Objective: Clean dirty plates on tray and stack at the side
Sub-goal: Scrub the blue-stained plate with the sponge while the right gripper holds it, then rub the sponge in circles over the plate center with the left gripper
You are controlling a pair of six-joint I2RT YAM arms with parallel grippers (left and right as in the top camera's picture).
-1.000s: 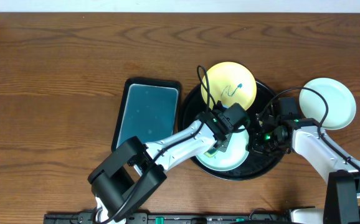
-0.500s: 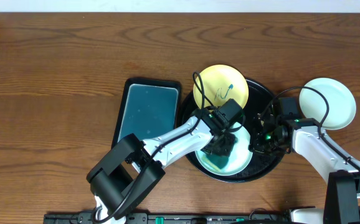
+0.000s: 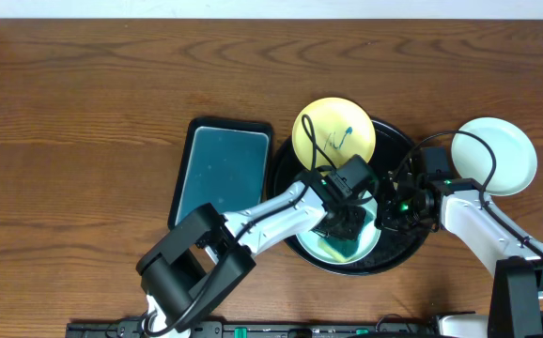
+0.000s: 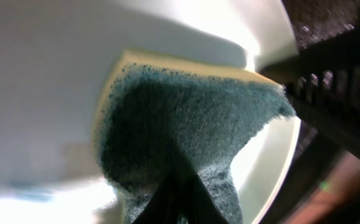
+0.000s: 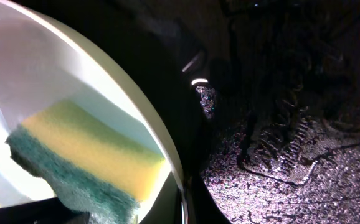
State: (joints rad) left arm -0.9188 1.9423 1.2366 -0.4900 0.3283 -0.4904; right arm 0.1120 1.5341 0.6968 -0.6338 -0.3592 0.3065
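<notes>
Sponge [image 5: 83, 152] shifted rightward, at plate [image 5: 55, 68] rim

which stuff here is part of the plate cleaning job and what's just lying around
Job: black tray, yellow plate, mint plate, white plate, sponge.
Lying about: teal tray.

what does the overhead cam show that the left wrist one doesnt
Only overhead: the yellow plate with teal scribbles, a white plate out on the tabletop, and the teal tray. Only left wrist: the sponge up close, its green scouring face up on the mint plate. Both: that mint plate lying in the black tray.
</notes>
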